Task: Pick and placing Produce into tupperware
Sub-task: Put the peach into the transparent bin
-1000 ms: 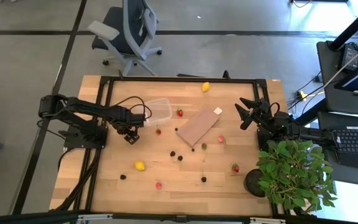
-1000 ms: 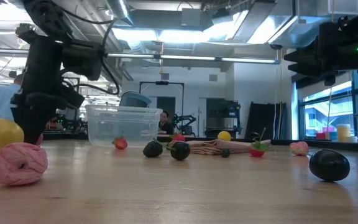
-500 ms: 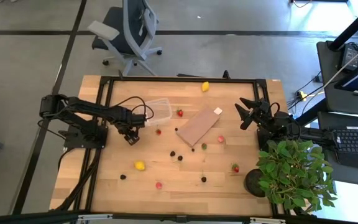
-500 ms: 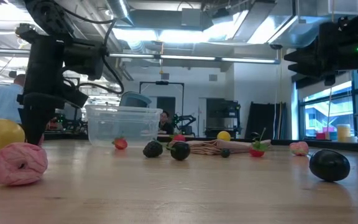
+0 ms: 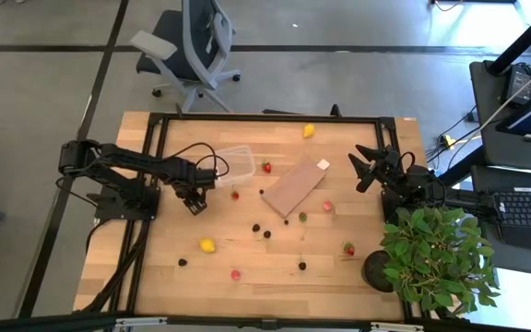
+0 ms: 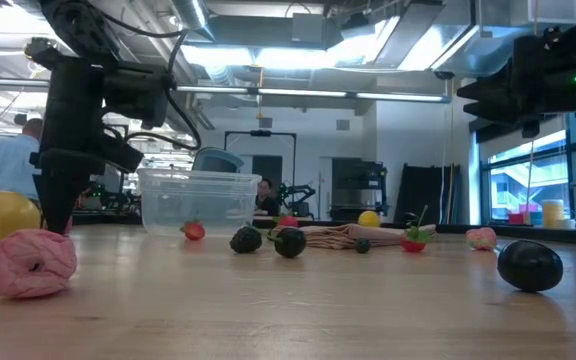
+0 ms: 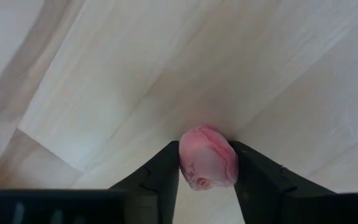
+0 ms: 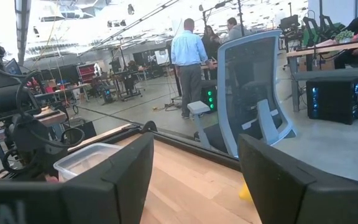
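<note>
Left gripper (image 7: 207, 165) has its two dark fingers closed against the sides of a small pink, rounded fruit piece (image 7: 207, 157), which sits on the pale wooden table (image 7: 104, 74); only the left wrist view shows this contact. From above, the same gripper (image 5: 194, 205) points down at the boards just beside the small clear rectangular plastic tub (image 5: 235, 163), and the pink piece is hidden under it. The level view shows the gripper (image 6: 56, 205) standing upright with its tips at the tabletop, the tub (image 6: 199, 201) behind it, and a red berry (image 6: 195, 231) near the tub's front wall.

Right gripper (image 5: 369, 166) hangs over the far right part of the table with its fingers spread wide and nothing between them. Its wrist view looks across to the tub (image 8: 89, 160), a grey office chair (image 8: 253, 99) and people standing in the room beyond.

Overhead, other produce lies scattered: a yellow lemon-like piece (image 5: 207, 245), another yellow piece (image 5: 309, 131) at the far edge, dark berries (image 5: 266, 234), and red pieces around a folded pinkish-tan cloth (image 5: 293, 189). A leafy green potted plant (image 5: 436, 258) stands at the right near corner.
</note>
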